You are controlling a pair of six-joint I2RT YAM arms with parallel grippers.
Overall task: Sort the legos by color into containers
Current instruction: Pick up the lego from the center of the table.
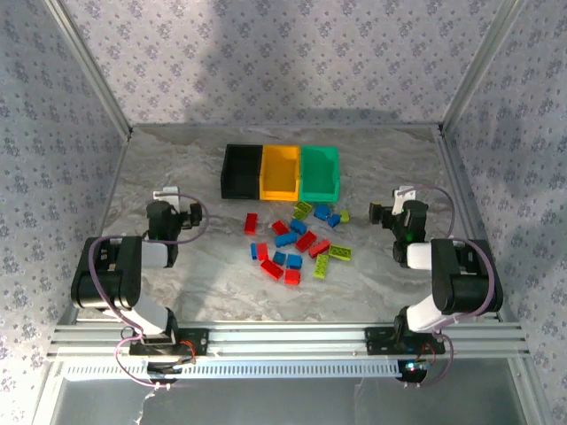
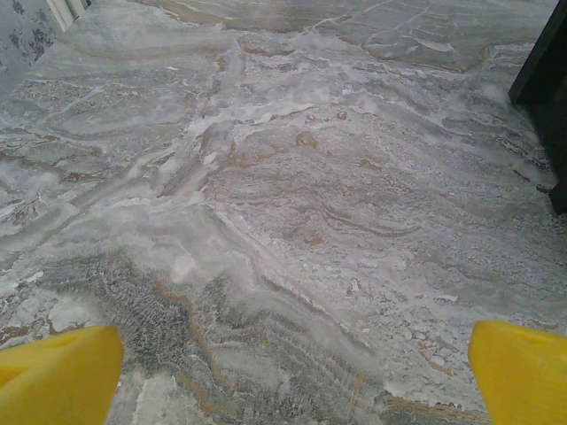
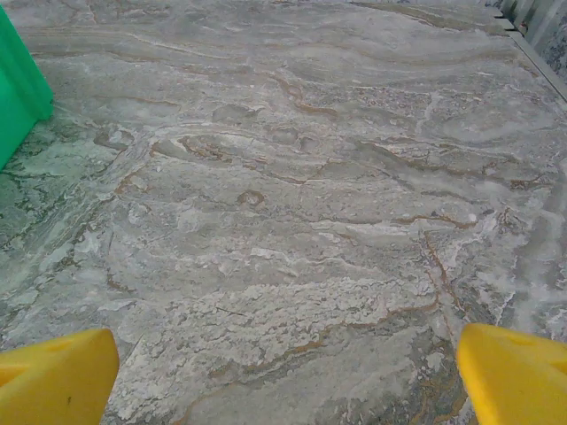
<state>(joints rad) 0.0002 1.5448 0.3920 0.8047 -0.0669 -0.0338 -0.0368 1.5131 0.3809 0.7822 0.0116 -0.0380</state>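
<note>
Eighteen or so legos (image 1: 297,243) lie loose in one patch on the tabletop (image 1: 177,159), between the two claws. They are to the right of the left claw (image 1: 168,208) and to the left of the right claw (image 1: 394,211), well apart from both.

By colour I count about seven red, seven blue and four lime green. Several touch or crowd each other, so the count is approximate.

Three containers (image 1: 280,173) stand joined in a row beyond the pile, farther out than either claw:
- The black bin (image 2: 542,97) is forward and right of the left claw.
- The yellow-orange bin (image 1: 280,168) is in the middle.
- The teal bin (image 3: 16,88) is forward and left of the right claw.

No brick shows in the yellow-orange or teal bin, and the black one is too dark inside to tell.

Both claws are released. In each wrist view the yellow fingers (image 2: 58,376) stand wide at the lower corners with bare tabletop between them.

Each brick should be light, hard and stiff, not fragile, with smooth side walls that may slip or let it pivot in the grip. I would pinch one across its narrow width, at the middle of the long sides. I would also start with outliers such as the lone red brick (image 1: 251,222) on the left claw's side, since the crowded ones leave little room for fingers.
</note>
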